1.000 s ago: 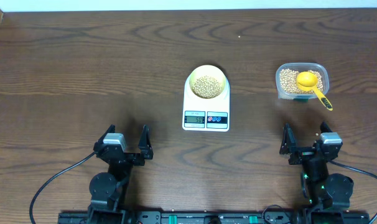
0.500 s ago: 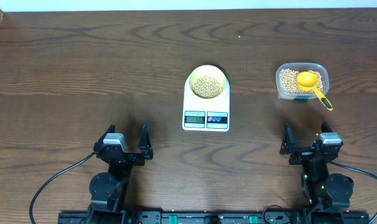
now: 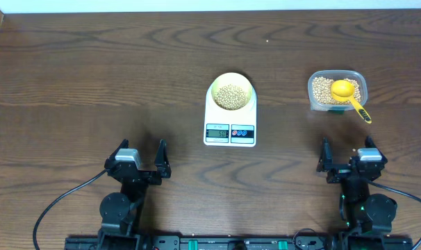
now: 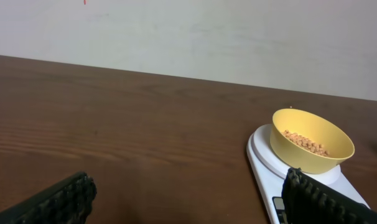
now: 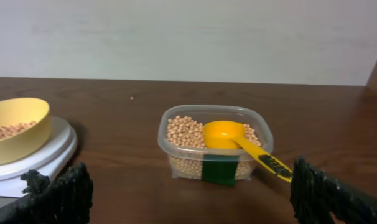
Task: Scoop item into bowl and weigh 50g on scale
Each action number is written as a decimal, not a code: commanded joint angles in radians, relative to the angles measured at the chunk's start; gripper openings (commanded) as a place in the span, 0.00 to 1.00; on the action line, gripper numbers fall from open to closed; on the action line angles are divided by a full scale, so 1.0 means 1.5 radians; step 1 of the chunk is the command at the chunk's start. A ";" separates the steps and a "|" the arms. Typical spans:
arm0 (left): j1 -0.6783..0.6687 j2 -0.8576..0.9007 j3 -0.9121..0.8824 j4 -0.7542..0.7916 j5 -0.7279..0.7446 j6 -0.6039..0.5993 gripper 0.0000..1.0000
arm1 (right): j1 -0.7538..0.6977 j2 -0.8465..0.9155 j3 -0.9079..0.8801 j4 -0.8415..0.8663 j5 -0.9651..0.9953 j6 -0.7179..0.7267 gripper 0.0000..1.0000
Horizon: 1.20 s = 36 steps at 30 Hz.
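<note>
The pale yellow-green bowl (image 3: 230,92) stands on the white scale (image 3: 230,126) at mid table and holds tan beans (image 3: 230,96). The bowl also shows in the left wrist view (image 4: 311,149) and at the left edge of the right wrist view (image 5: 14,129). More beans fill a clear tub (image 3: 335,90) at the right, with a yellow scoop (image 3: 348,92) resting in it, handle over the rim; both show in the right wrist view, the tub (image 5: 214,149) and the scoop (image 5: 229,135). My left gripper (image 3: 140,157) and right gripper (image 3: 348,158) are both open and empty near the front edge.
One stray bean (image 3: 354,151) lies on the table just in front of the right gripper. A green tape patch (image 5: 220,171) marks the tub's front wall. The dark wooden table (image 3: 92,83) ends at a pale wall behind.
The right gripper has shifted slightly to the right. Everything else is still.
</note>
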 commanded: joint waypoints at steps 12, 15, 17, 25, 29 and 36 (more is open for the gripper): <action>0.004 -0.004 -0.010 -0.026 -0.003 -0.006 0.97 | -0.016 -0.004 -0.001 -0.004 0.007 -0.023 0.99; 0.004 -0.004 -0.010 -0.026 -0.003 -0.006 0.97 | -0.016 -0.004 -0.001 -0.004 0.007 -0.023 0.99; 0.004 -0.004 -0.010 -0.026 -0.003 -0.006 0.97 | -0.016 -0.004 -0.001 -0.004 0.007 -0.023 0.99; 0.004 -0.004 -0.010 -0.026 -0.003 -0.006 0.98 | -0.016 -0.004 -0.001 -0.004 0.007 -0.023 0.99; 0.004 -0.004 -0.010 -0.026 -0.003 -0.006 0.97 | -0.016 -0.004 -0.001 -0.004 0.007 -0.023 0.99; 0.004 0.005 -0.010 -0.028 -0.050 0.079 0.97 | -0.016 -0.004 -0.001 -0.004 0.007 -0.023 0.99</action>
